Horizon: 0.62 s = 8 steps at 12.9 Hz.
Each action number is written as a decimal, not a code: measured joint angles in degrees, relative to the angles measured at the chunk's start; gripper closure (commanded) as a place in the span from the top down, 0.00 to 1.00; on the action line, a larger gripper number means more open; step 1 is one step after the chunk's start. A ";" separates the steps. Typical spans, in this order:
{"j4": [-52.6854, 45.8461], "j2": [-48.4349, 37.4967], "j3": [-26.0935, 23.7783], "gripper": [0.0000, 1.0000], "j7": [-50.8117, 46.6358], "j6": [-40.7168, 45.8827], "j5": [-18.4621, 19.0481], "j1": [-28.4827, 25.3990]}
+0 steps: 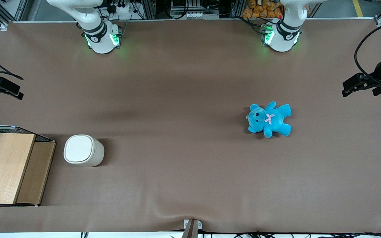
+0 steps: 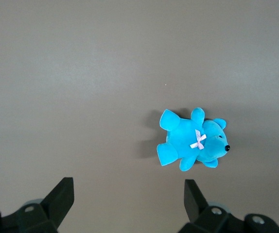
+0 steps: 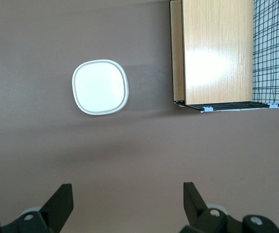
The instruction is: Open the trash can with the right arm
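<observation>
Now we hold our tool (image 3: 125, 204) spread high above the small cream-beige plastic trash can (image 3: 100, 87), lid shut, ready to descend.

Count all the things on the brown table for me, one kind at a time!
Trash can: 1, lid shut
Blue teddy: 1
Wooden box: 1
Total: 3
The right arm's gripper hangs above the table, fingers open, holding nothing.
</observation>
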<state>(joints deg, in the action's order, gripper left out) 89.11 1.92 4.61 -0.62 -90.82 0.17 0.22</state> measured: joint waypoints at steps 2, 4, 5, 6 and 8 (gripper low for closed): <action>0.32 0.79 -0.01 1.00 0.01 0.04 0.00 -0.02; 0.61 1.82 -0.06 1.00 0.01 -0.02 0.00 -0.06; 0.62 2.33 -0.06 1.00 0.01 -0.22 0.00 -0.06; 0.61 2.76 -0.06 1.00 0.01 -0.76 0.00 -0.06; 0.61 3.73 -0.06 0.64 0.02 -1.79 0.00 -0.06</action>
<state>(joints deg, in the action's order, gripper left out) 89.72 5.66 4.55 -0.60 -92.62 0.17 0.16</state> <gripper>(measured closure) 0.004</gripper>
